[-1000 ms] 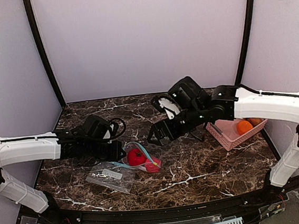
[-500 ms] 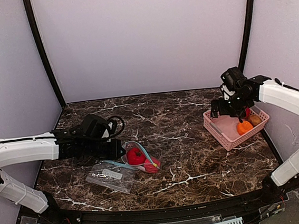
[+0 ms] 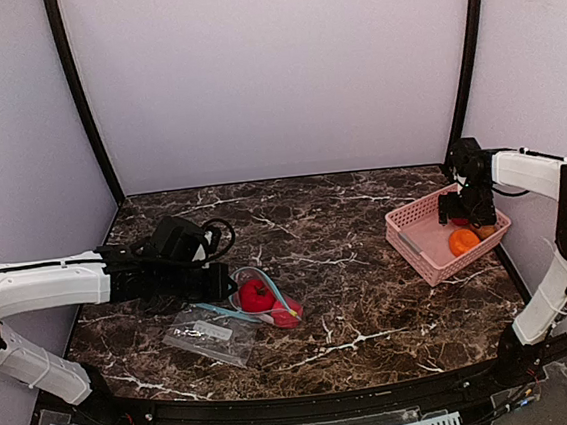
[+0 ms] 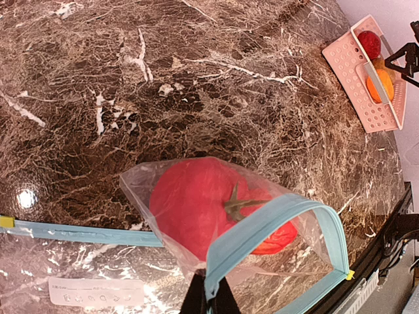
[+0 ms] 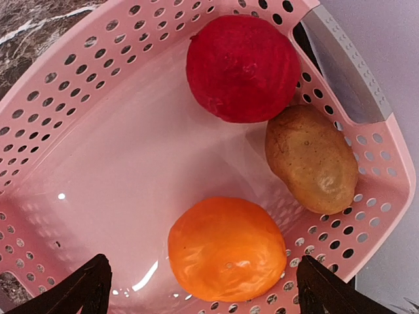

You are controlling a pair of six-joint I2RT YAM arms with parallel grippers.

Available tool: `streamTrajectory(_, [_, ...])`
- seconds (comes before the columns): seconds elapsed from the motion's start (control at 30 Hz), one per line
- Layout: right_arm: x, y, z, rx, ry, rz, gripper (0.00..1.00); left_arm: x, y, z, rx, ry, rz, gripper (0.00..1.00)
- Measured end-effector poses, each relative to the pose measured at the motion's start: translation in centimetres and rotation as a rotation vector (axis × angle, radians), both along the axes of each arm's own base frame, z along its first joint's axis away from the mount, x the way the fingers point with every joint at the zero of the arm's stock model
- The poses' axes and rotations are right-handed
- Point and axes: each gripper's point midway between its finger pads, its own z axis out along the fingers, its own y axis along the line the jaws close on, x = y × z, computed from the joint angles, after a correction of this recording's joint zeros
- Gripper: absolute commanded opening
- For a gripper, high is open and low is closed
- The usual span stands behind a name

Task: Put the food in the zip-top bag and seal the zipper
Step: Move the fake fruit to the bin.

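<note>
Swinging away from the middle of the surface, the right arm has travelled to the far right and now hangs over the pink basket. Its right fingers are spread wide apart with nothing between them, pointing down into the basket. Three pieces of food lie there: a red fruit at the far end, a brown-tan piece just beside it against the wall, and an orange fruit nearest the fingers.

On the left, the arm has not shifted. Its left fingers are pressed together, clamped on the teal-blue zipper at the mouth of the zip-top bag. The bag lies on the dark marble surface left of centre, its mouth pulled open. Inside are a large red tomato-like fruit and a second red piece touching it. A white label shows on the flat part of the bag.
</note>
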Motion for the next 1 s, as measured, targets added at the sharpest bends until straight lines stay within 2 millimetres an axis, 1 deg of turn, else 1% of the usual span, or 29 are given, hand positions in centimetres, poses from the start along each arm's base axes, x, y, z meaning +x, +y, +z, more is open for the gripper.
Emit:
streamTrajectory(0.1, [0.3, -0.6, -0.5, 0.01, 0.004, -0.005, 0.97, 0.0, 0.0, 0.0, 0.0, 0.0, -0.001, 0.01])
streamTrajectory(0.27, [0.5, -0.7, -2.2, 0.029, 0.035, 0.001, 0.96, 0.1, 0.1, -0.2, 0.003, 0.004, 0.003, 0.01])
streamTrajectory(0.37, [0.2, -0.4, -3.2, 0.048, 0.058, 0.013, 0.91, 0.1, 0.1, -0.2, 0.004, 0.005, 0.003, 0.01])
streamTrajectory(0.43, [0.1, 0.1, -3.5, 0.073, 0.064, 0.025, 0.86, 0.1, 0.1, -0.2, 0.005, 0.006, 0.004, 0.01])
streamTrajectory(0.57, [-0.3, 1.8, -4.3, 0.122, 0.074, 0.059, 0.74, 0.2, 0.1, -0.4, 0.008, 0.009, 0.006, 0.01])
streamTrajectory(0.6, [-0.5, 2.2, -4.5, 0.128, 0.078, 0.07, 0.72, 0.2, 0.1, -0.4, 0.008, 0.009, 0.006, 0.01])
streamTrajectory(0.73, [-1.0, 4.8, -5.1, 0.168, 0.093, 0.127, 0.71, 0.2, 0.2, -0.5, 0.01, 0.01, 0.007, 0.01])
streamTrajectory(0.8, [-1.0, 6.6, -5.1, 0.198, 0.088, 0.169, 0.71, 0.2, 0.1, -0.5, 0.009, 0.01, 0.007, 0.01])
streamTrajectory(0.87, [-1.0, 8.0, -5.0, 0.222, 0.082, 0.201, 0.74, 0.2, 0.2, -0.5, 0.009, 0.01, 0.007, 0.01])
streamTrajectory(0.93, [-1.0, 9.4, -4.8, 0.245, 0.078, 0.23, 0.82, 0.2, 0.2, -0.5, 0.009, 0.01, 0.007, 0.01])
streamTrajectory(1.0, [-0.9, 10.2, -4.4, 0.255, 0.069, 0.246, 0.91, 0.2, 0.2, -0.5, 0.009, 0.01, 0.008, 0.01])
